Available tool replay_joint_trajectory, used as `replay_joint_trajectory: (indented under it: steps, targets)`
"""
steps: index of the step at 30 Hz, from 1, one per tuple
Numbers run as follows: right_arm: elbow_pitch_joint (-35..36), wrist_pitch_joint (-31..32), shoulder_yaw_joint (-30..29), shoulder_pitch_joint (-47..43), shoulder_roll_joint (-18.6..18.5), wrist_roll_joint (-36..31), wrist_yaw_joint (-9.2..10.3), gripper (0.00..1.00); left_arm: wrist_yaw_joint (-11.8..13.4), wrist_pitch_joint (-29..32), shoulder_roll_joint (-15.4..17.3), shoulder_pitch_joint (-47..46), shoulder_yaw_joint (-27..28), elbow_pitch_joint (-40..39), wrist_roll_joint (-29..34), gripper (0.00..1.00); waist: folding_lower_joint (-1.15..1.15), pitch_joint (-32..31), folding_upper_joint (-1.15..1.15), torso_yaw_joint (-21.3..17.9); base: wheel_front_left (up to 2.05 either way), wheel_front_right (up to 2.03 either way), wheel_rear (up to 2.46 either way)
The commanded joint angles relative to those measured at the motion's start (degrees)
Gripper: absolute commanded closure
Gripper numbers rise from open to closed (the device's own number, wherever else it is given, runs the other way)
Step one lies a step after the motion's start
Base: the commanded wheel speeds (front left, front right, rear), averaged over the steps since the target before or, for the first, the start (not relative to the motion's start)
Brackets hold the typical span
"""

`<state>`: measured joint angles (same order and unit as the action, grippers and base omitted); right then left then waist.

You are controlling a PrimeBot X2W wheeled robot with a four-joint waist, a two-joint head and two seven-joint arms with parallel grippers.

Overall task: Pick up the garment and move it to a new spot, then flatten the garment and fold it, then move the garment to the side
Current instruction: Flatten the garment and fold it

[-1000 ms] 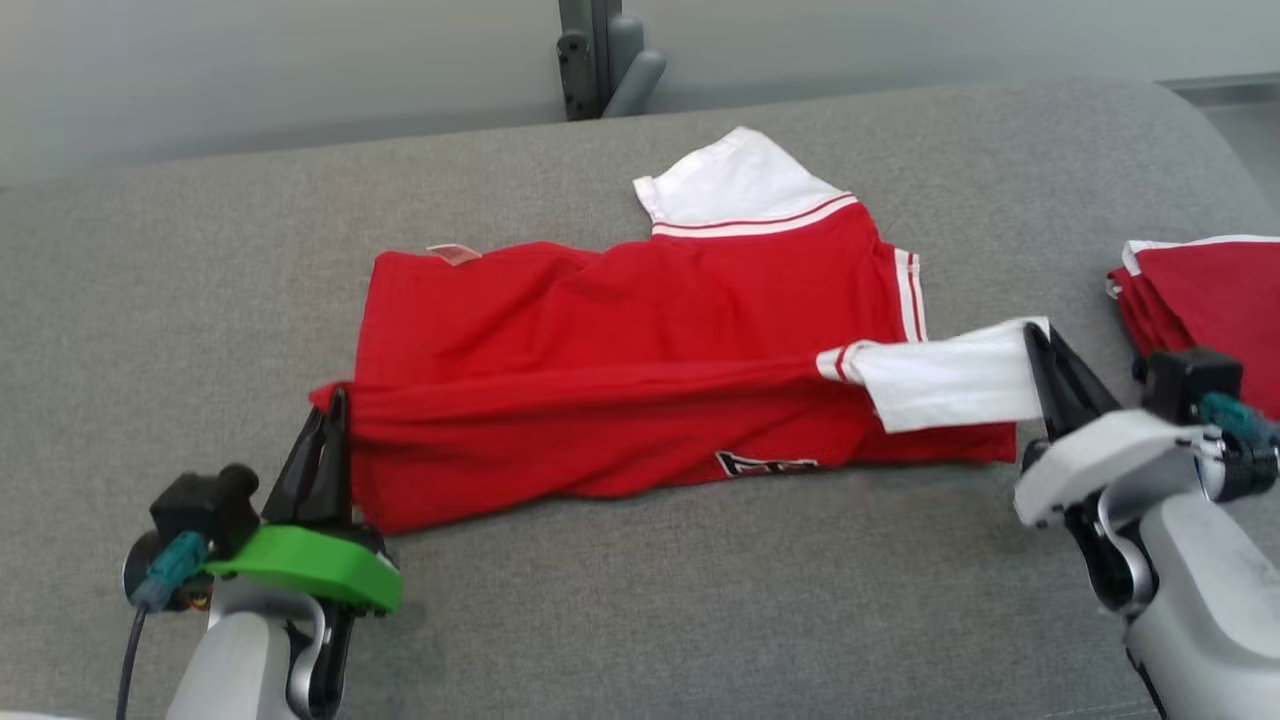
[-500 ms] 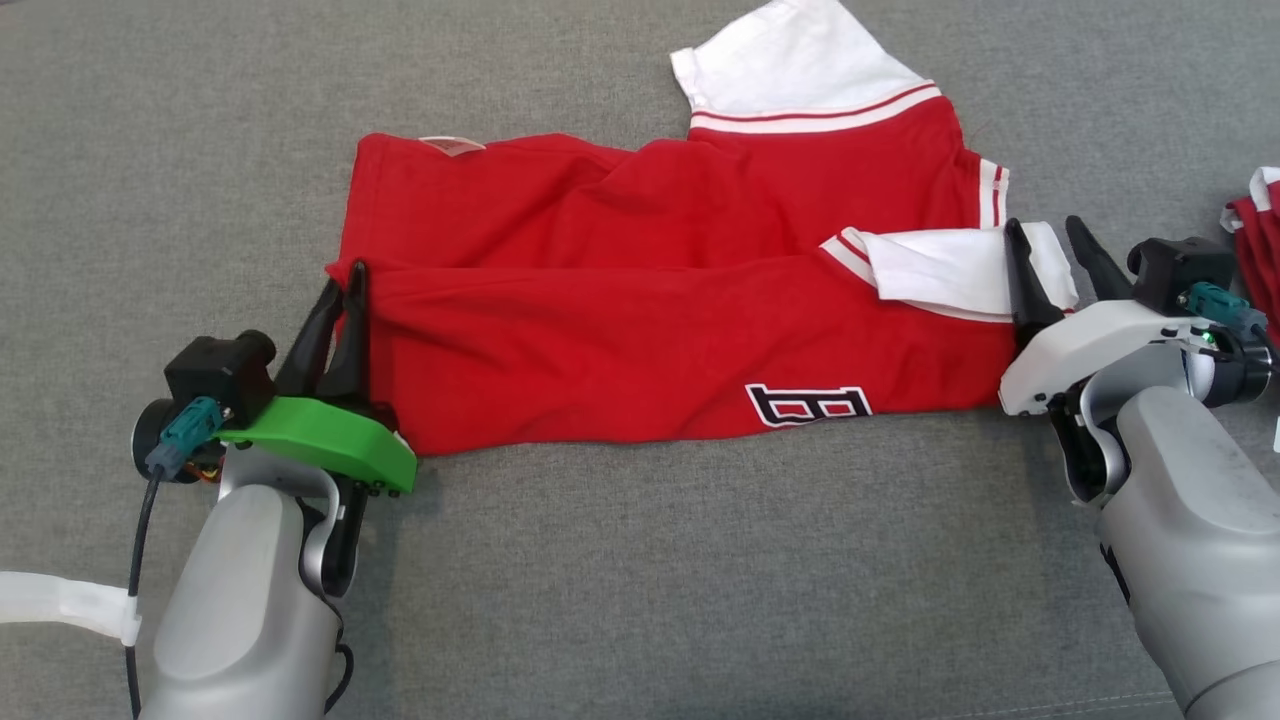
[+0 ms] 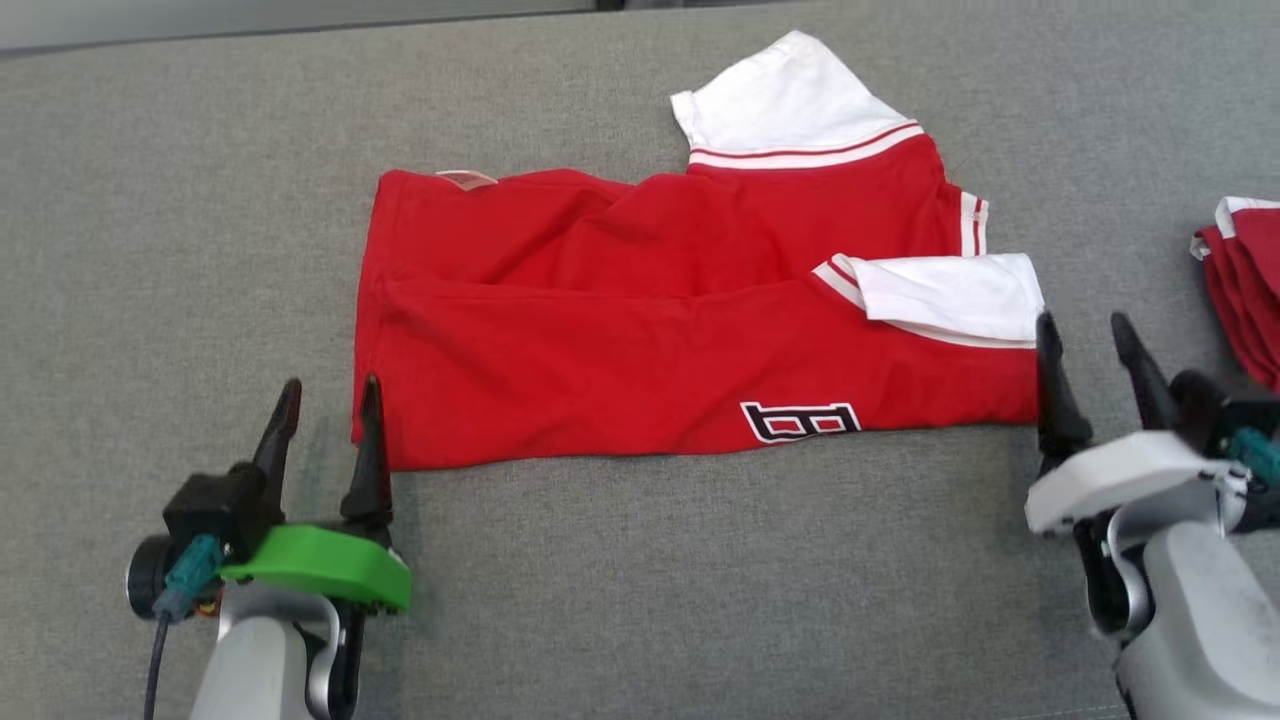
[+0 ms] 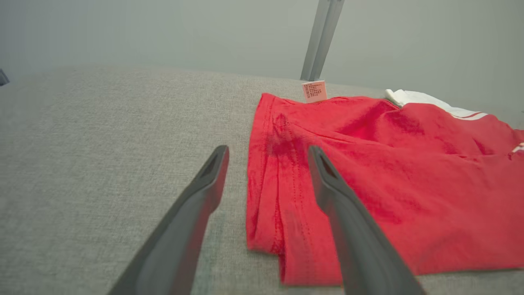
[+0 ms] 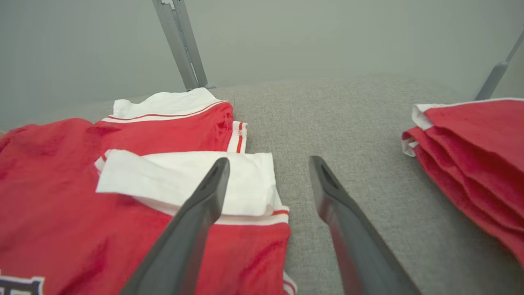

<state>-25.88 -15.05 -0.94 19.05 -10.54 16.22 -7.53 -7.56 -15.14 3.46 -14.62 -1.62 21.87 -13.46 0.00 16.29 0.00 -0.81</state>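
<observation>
Laid-out garments: one, red garment [image 3: 620,360].
White sleeves on it: two, far sleeve [image 3: 790,100] and near sleeve [image 3: 950,295].
Care label [image 3: 465,178]: one.
Black-and-white logo [image 3: 800,420]: one.
Folded red stack [image 3: 1245,290]: one; layer count unclear.
Pincers: two, left pincer [image 3: 332,383] and right pincer [image 3: 1083,322].
Dark fingers [image 3: 370,450]: two each, four total.
Grey posts behind, right wrist view: two, near post [image 5: 180,45] and far post [image 5: 493,80].
Grey fabric counter [image 3: 700,600]: one.
</observation>
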Motion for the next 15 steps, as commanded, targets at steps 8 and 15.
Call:
replay_joint_trajectory:
  steps: [8, 15]
  targets:
    - [-3.8, -0.2, 1.3, -7.0, 1.2, 2.6, 0.08, 0.00, 0.2, 0.0, -0.4, 8.2, 1.8, -0.9, 0.6, 0.00, 0.00, -6.1, 0.00, -2.3, 0.00, 0.00, 0.00]
    - [-5.7, -0.2, 1.8, -6.2, 1.7, 3.7, 0.09, 0.00, 0.2, 0.0, -0.4, 9.5, 1.3, -0.4, -0.4, 0.00, 0.00, -6.7, 0.00, -2.2, 0.00, 0.00, 0.00]
